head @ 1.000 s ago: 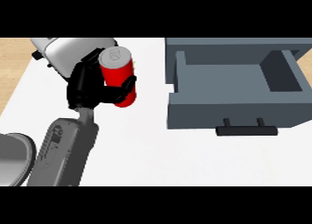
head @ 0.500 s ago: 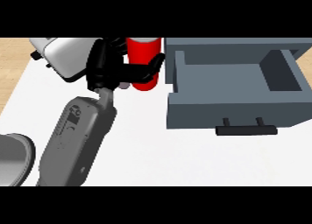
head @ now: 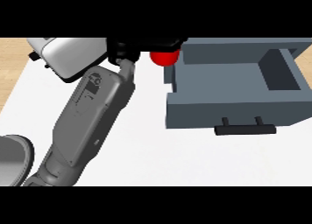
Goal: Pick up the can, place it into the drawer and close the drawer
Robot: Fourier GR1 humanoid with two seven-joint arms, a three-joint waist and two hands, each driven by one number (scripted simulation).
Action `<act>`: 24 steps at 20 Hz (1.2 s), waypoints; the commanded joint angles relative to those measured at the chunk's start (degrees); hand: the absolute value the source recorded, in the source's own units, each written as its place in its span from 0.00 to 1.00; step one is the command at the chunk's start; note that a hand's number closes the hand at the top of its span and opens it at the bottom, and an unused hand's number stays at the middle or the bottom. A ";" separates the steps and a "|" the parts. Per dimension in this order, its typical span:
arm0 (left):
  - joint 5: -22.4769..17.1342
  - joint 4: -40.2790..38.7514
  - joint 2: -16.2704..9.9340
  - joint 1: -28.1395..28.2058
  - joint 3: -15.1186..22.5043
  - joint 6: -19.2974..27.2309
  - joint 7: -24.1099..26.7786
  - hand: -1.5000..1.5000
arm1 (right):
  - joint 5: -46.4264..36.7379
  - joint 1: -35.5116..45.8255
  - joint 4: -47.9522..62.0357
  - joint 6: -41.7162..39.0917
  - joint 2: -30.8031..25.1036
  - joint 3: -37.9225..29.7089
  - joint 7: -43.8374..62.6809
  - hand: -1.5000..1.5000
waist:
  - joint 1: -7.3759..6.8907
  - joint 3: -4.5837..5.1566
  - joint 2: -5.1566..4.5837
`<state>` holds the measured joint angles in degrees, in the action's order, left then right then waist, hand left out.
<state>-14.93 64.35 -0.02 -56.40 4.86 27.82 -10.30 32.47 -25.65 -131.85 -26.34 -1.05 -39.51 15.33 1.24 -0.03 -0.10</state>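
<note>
One red can [head: 164, 57] mostly hidden, axis unclear, left hand [head: 142, 46] fingers curled round it, beside open drawer [head: 236, 83]

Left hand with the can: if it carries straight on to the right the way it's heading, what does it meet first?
Likely the drawer's left wall. The left hand holds the can just left of it. Height is unclear from above, so it may pass over the rim.

Grey, boxy forearm [head: 87, 118] with a dark panel marking, ending in a black hand [head: 129, 48]
</note>
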 commanded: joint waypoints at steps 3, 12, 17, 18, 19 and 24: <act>-4.04 -9.45 0.02 -7.55 1.58 2.45 3.43 1.00 | -1.99 2.43 -1.52 1.76 -0.20 0.85 1.70 0.00 | 0.23 0.02 -0.14; -11.96 -20.08 0.02 -15.93 5.32 4.94 7.83 1.00 | -1.19 -1.78 0.14 -1.50 1.02 1.40 -3.10 0.00 | 1.34 -0.03 -0.16; -19.07 -26.17 0.02 -21.09 11.68 8.95 10.23 1.00 | -4.73 7.10 1.69 3.15 -0.90 3.36 2.32 0.00 | 1.90 -0.04 -0.62; -20.51 -23.24 0.02 -17.87 14.72 9.93 11.14 1.00 | -2.16 4.35 1.25 0.80 -1.37 1.49 1.85 0.00 | 1.58 -0.03 -0.24; -20.62 -26.06 0.02 -21.83 13.43 10.19 9.78 1.00 | -2.00 3.99 0.77 0.43 -0.10 1.87 1.02 0.00 | 1.86 -0.04 -0.31; -24.82 -31.11 0.02 -25.51 15.27 9.77 10.49 1.00 | -1.19 5.08 2.15 0.19 -2.04 0.29 1.13 0.00 | 2.22 -0.07 -0.48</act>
<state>-37.18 36.69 0.00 -77.90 18.92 37.08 0.94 31.41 -21.24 -130.90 -25.52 -2.68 -38.77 17.01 3.53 -0.07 -0.57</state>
